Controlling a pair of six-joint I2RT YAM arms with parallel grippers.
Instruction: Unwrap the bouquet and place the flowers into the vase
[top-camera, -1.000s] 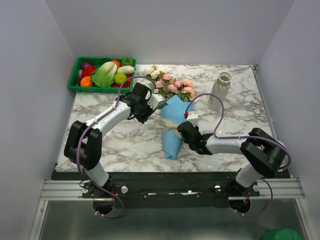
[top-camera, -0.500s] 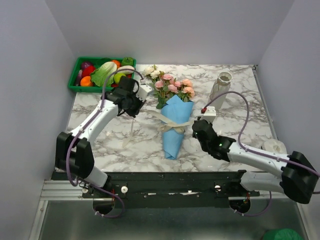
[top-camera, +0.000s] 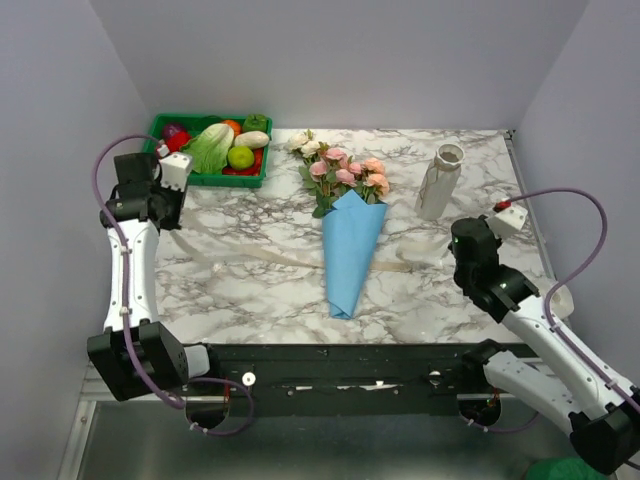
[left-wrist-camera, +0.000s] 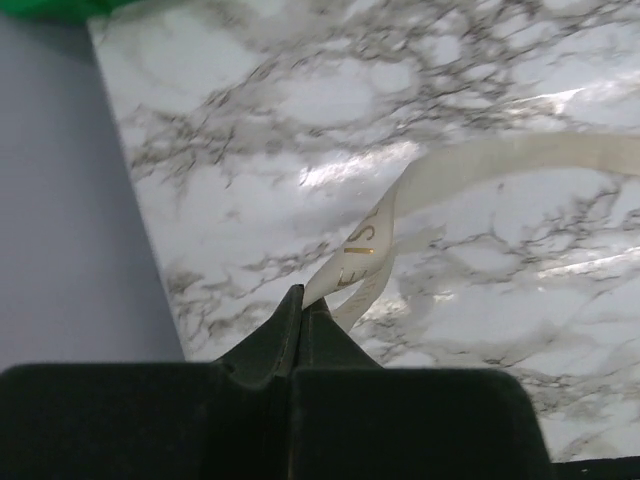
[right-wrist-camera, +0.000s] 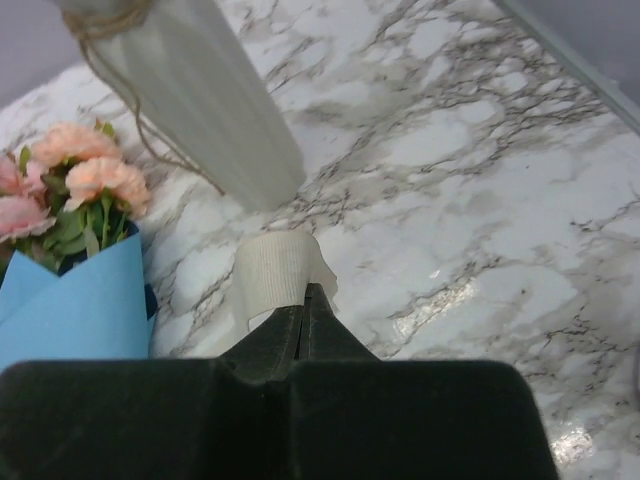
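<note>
The bouquet lies mid-table: a blue paper cone (top-camera: 352, 250) with pink, peach and cream flowers (top-camera: 340, 170) at its far end. Its beige ribbon (top-camera: 250, 258) is untied and stretched flat across the table on both sides of the cone. My left gripper (top-camera: 163, 220) at the far left is shut on one ribbon end (left-wrist-camera: 480, 165). To the right of the cone, my right gripper (top-camera: 458, 248) is shut on the other ribbon end (right-wrist-camera: 275, 270). The pale vase (top-camera: 440, 182) stands upright at the back right, just beyond the right gripper; it also shows as the vase (right-wrist-camera: 190, 90) in the right wrist view.
A green crate (top-camera: 205, 150) of toy vegetables sits at the back left corner, close to my left wrist. A small white object (top-camera: 556, 296) peeks out behind my right arm near the table's right edge. Grey walls close in left and right.
Both arms swung outward, left to the far left and right to the right, pulling the ribbon ends apart. The bow has come undone and the ribbon now lies stretched out.
</note>
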